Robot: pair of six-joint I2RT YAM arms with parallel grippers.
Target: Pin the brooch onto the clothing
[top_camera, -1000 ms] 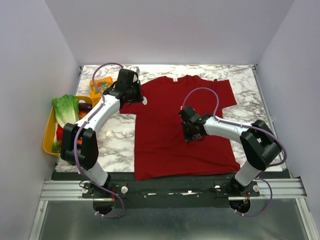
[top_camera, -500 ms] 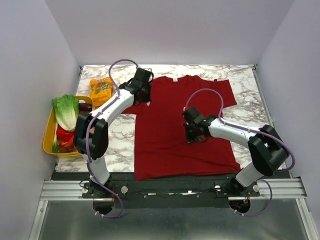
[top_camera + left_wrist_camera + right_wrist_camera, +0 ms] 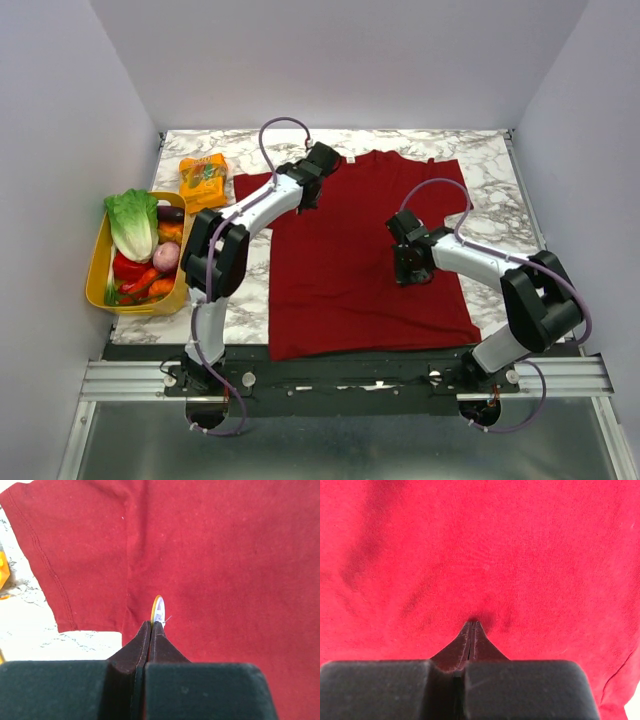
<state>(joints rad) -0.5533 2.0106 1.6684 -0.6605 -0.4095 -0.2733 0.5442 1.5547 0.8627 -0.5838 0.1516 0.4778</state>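
Observation:
The dark red T-shirt [image 3: 340,250] lies flat on the marble table. My left gripper [image 3: 308,195] hovers over the shirt's upper left, near the left sleeve. In the left wrist view the gripper [image 3: 151,625] is shut on the brooch [image 3: 157,609], held edge-on with the yellow face to the left and the pale back and pin to the right, above the shirt [image 3: 240,555]. My right gripper [image 3: 412,270] is over the shirt's right middle. In the right wrist view it [image 3: 472,623] is shut, its tips on the fabric [image 3: 485,540] at a small dark dimple.
A yellow tray [image 3: 97,262] of vegetables stands at the table's left edge. An orange snack packet [image 3: 203,180] lies left of the shirt's sleeve; its edge shows in the left wrist view [image 3: 2,575]. White walls enclose the table.
My left gripper has moved a little to the right with the brooch, still over the shirt's upper left. My right gripper has slid a little to the right on the shirt.

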